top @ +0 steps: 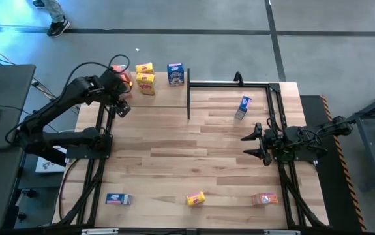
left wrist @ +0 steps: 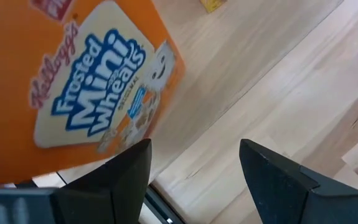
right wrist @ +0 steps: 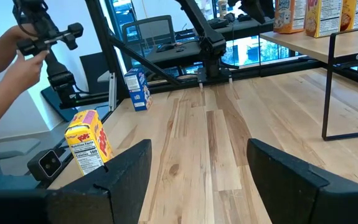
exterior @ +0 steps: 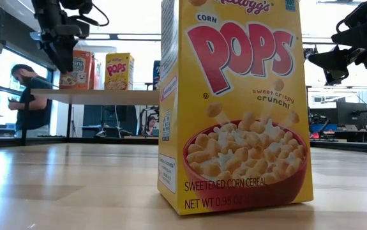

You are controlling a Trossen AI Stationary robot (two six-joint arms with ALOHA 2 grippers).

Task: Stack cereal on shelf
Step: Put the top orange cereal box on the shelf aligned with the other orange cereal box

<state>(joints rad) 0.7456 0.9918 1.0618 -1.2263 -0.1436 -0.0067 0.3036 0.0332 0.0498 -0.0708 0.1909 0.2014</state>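
Orange-red cereal box (top: pixel 123 79) on the shelf (top: pixel 167 98) could be toppled by the left pincer (top: pixel 119 106), spread and empty, just beside it; right pincer (top: pixel 255 145) waits spread.

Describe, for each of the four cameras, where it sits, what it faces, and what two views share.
High: overhead, straight down; both arms, shelf.
Low: table height, facing yellow box; both claws above.
Left wrist: left claw open beside orange box.
Right wrist: right claw open, empty, over table.
Shared: yellow box in low and right wrist.
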